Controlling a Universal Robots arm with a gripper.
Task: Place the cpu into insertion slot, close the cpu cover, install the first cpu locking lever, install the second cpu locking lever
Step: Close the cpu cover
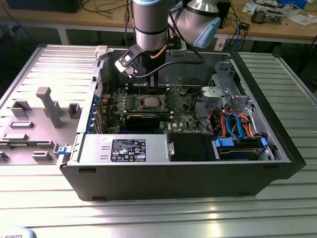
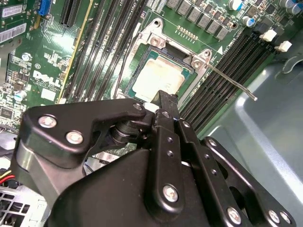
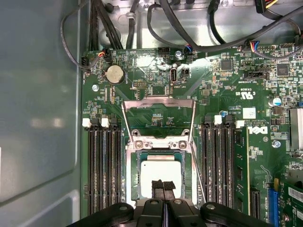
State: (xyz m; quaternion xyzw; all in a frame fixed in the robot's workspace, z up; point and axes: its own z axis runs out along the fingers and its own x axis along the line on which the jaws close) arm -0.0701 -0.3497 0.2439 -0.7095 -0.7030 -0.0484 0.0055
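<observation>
A single robot arm reaches down into an open black desktop computer case [image 1: 173, 181] lying on its side on a ribbed aluminium table [image 1: 148, 218]. Its black two-finger gripper [image 3: 163, 185] hangs directly over the processor socket. The fingertips are pressed together, and nothing can be seen between them.

The cpu [image 3: 161, 177], a small flat square chip with a pale silvery-grey metal top, already lies flat in the insertion slot [image 3: 137, 161]. That slot is a dark square recess with a silvery rim on the green motherboard [image 3: 222, 85]. In the exterior view the chip [image 1: 148, 101] sits near the middle of the board, towards the far wall of the case.

The chip lies straight below the fingertips, which hover over its edge on the side away from the hinge. The cpu cover [image 3: 158, 109], a thin silvery frame plate with a large central window, is swung open. It lies beyond the chip from the fingers, with its hinge line running across their line of reach.

A thin steel locking lever [image 2: 232, 85] stands released, slanting away from a corner of the slot towards the grey case wall.

White lettering and a maker's mark are printed on the board. A dark printed label [image 1: 128, 148] is stuck on the silver power-supply box at the near side of the case.
</observation>
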